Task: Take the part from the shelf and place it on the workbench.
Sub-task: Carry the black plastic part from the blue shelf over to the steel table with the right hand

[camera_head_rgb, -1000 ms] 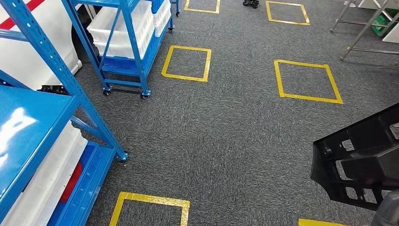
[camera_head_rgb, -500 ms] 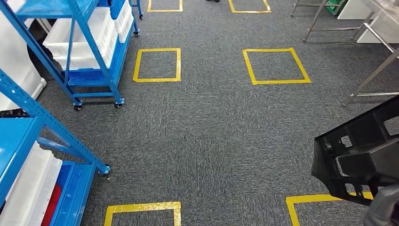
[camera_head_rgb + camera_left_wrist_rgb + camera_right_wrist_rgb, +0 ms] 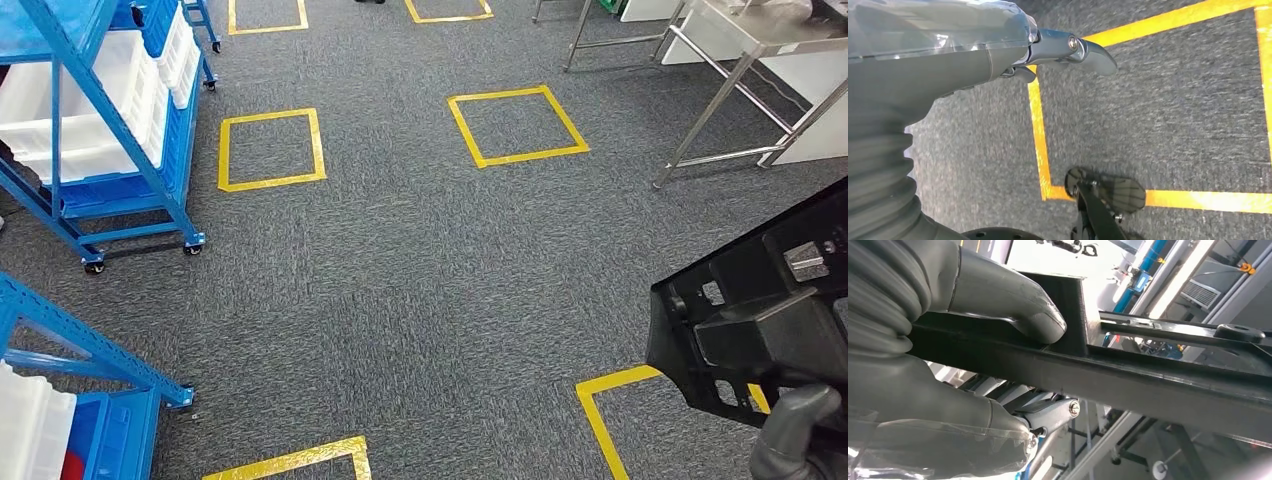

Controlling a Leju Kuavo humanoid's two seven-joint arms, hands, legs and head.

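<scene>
It was a workshop or warehouse floor: grey carpet [image 3: 420, 260] marked with yellow tape squares [image 3: 516, 125], blue wheeled racks [image 3: 110, 130] holding white bins [image 3: 95, 90] at left, a steel desk [image 3: 740, 50] far right.

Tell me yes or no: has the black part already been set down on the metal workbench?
No: in the head view the black part is off the metal workbench, and the right wrist view shows the right hand gripping it.
</scene>
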